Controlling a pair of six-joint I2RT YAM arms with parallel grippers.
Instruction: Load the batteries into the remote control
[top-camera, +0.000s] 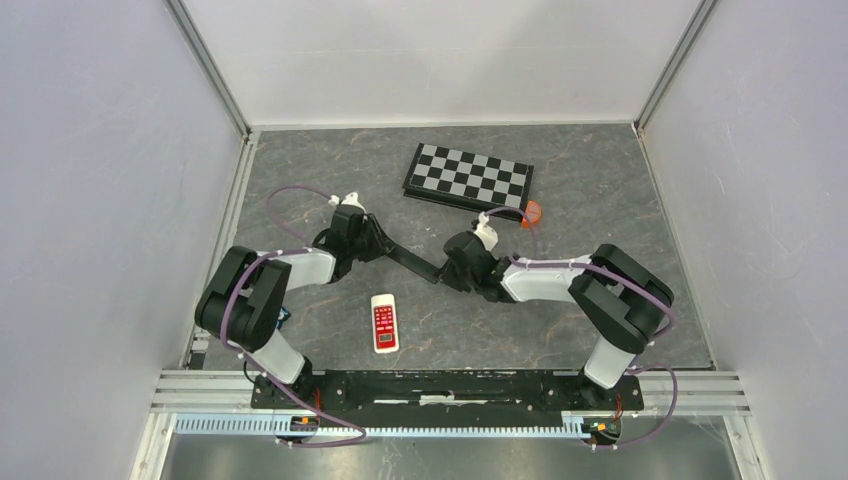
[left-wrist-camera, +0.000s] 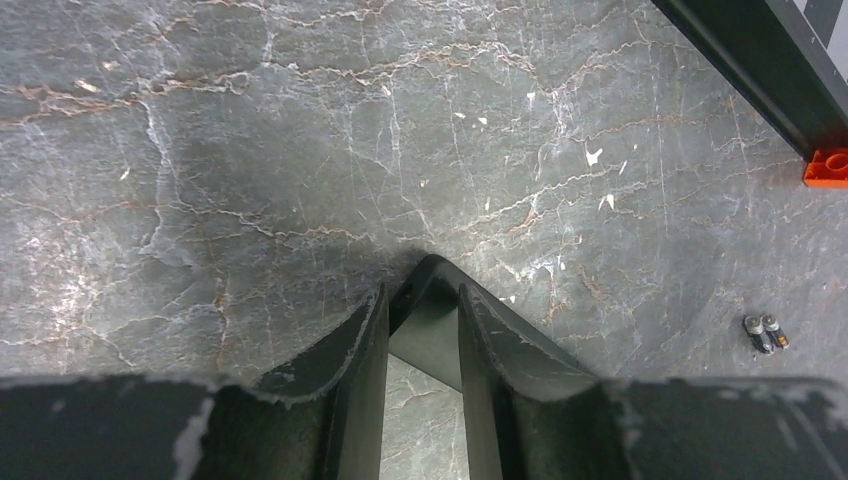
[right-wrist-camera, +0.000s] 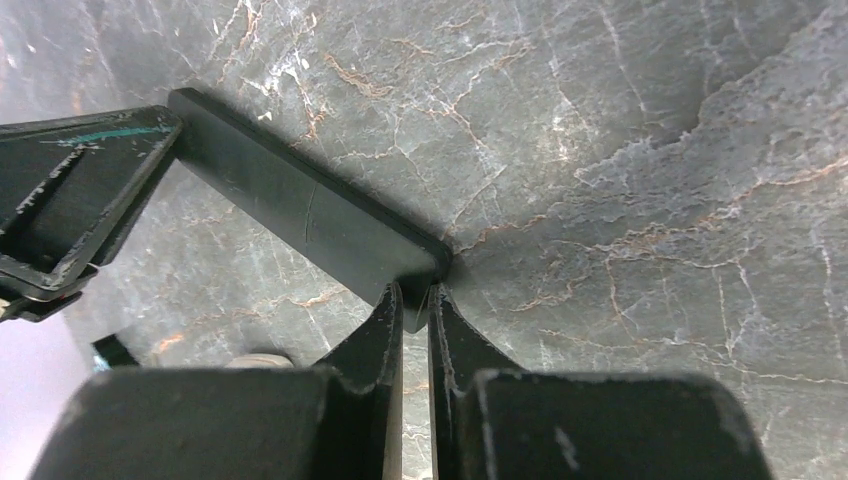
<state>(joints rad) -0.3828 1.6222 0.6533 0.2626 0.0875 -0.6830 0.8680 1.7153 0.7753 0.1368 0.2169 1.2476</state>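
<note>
Now L pincer (left-wrist-camera: 425, 300) and R pincer (right-wrist-camera: 415, 300) each clamp an end of black remote (right-wrist-camera: 300, 215) — batteries (left-wrist-camera: 765, 333) at L's 3 o'clock.

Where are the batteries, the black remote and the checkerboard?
batteries (left-wrist-camera: 757, 335): left wrist view, middle of one cell.
black remote (top-camera: 412, 264): top external view, its bare middle.
checkerboard (top-camera: 468, 176): top external view, centre of the board.

- The black remote (top-camera: 412, 262) was a slim, flat, dark bar, pinched at one end by the left gripper (left-wrist-camera: 425, 290) and at the other by the right gripper (right-wrist-camera: 415, 295).
- Two batteries (left-wrist-camera: 765, 333), tiny dark cells with silvery ends, lay side by side on the table (left-wrist-camera: 250, 150), well apart from it.
</note>
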